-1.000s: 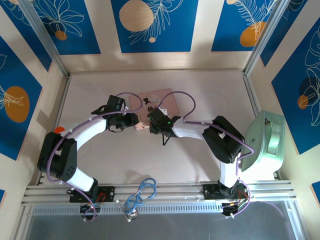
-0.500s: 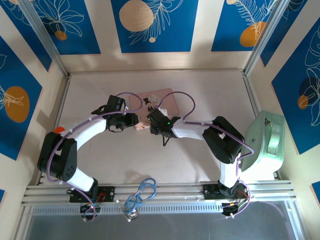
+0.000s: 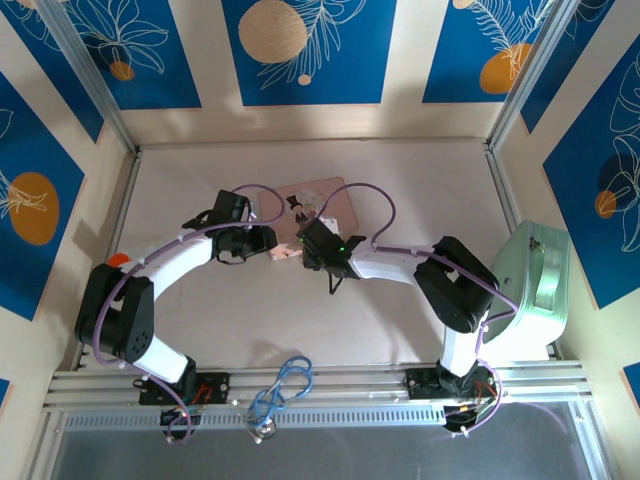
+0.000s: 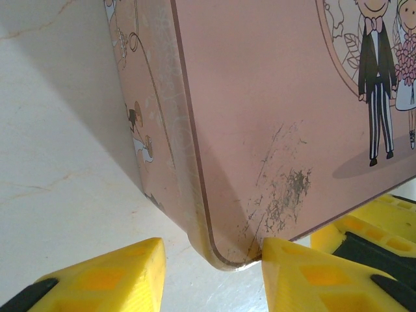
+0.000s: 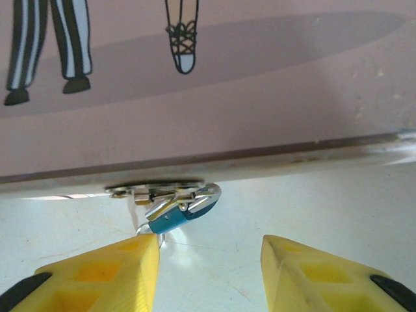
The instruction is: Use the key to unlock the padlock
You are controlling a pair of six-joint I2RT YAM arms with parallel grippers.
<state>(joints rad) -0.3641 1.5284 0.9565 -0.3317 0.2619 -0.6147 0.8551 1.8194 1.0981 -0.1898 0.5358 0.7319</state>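
Blue-bodied with a silvery metal part, the padlock (image 5: 181,212) hung from the clasp on the side wall of the pink tin (image 5: 260,104), close above the table (image 5: 312,214). In the right wrist view the right gripper (image 5: 209,244) stood partly open with nothing between its fingers. The padlock lay at about 11 o'clock from the fingertip midpoint, close to the finger on the 9 o'clock side; contact could not be confirmed. The padlock's long axis was tilted, running roughly from 8 o'clock to 2 o'clock. No key could be made out in any view. The left gripper (image 4: 211,247) was also partly open, its fingers straddling a rounded corner of the tin; whether either finger touched the tin could not be determined. The right arm was judged the nearer to the padlock, so any closing move would need a slight shift toward 11 o'clock.
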